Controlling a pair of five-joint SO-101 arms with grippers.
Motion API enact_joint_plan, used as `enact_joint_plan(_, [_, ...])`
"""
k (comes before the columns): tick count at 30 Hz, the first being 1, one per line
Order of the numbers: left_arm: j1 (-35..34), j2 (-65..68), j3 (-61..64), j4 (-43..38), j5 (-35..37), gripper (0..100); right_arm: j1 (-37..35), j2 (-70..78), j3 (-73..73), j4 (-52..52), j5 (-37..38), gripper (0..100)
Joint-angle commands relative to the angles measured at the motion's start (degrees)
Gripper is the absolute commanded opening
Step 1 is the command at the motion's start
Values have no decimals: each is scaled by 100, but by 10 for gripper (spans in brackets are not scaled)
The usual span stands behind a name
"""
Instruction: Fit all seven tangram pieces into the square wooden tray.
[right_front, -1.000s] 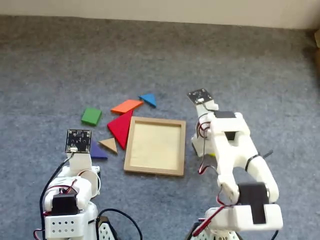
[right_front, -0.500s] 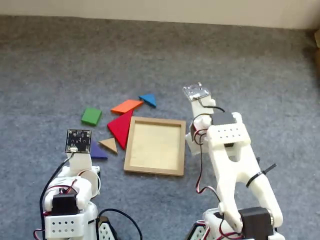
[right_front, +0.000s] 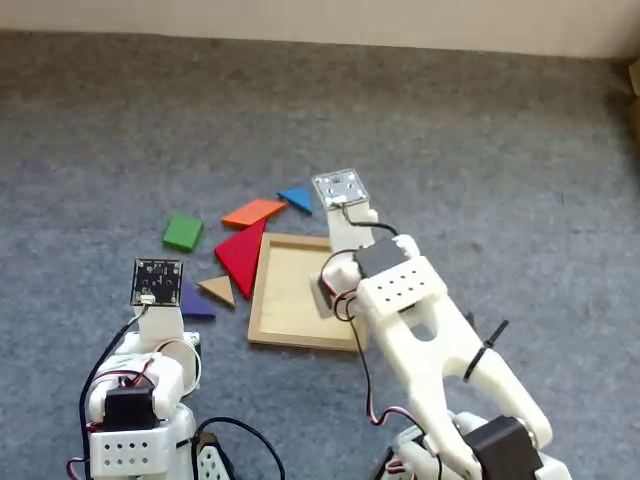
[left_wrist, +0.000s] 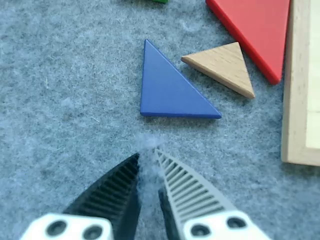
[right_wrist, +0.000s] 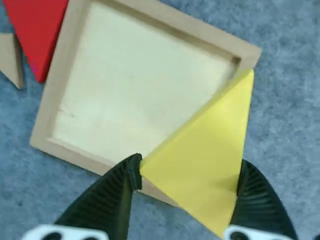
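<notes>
Tray (right_front: 258, 300): empty, nothing fitted yet. Right tool (right_wrist: 189, 172): pinching yellow triangle (right_wrist: 205, 150), apparently over the tray's corner. Left tool (left_wrist: 149, 159): pressed almost together, empty, near blue triangle (left_wrist: 167, 90). Six pieces loose on desk (right_front: 500, 150).

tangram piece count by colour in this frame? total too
red triangle: 1
yellow triangle: 1, in the right claw
dark blue triangle: 1
light blue triangle: 1
orange parallelogram: 1
green square: 1
plain wood triangle: 1
Total: 7 pieces
</notes>
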Motion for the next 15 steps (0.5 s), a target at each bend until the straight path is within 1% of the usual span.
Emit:
enact_joint_plan(1, [-84,-57,110,35,-26,21,-198,-259,-277,-523,-712,210])
enact_joint_plan(5, [-84,-57,110,35,-26,21,-207,-259,-259,-1121,-1407,210])
enact_joint_plan(8, [-84,-57,110,35,-26,21,-233,-251,-224,-1226,-1978,210])
enact_joint_plan(11, [-84,-57,110,35,-26,21,-365,-251,-75,-1279,-2303,210])
enact_joint_plan(15, [-84,-57,110,35,-26,21,-497,-251,470,-2009,-2462,210])
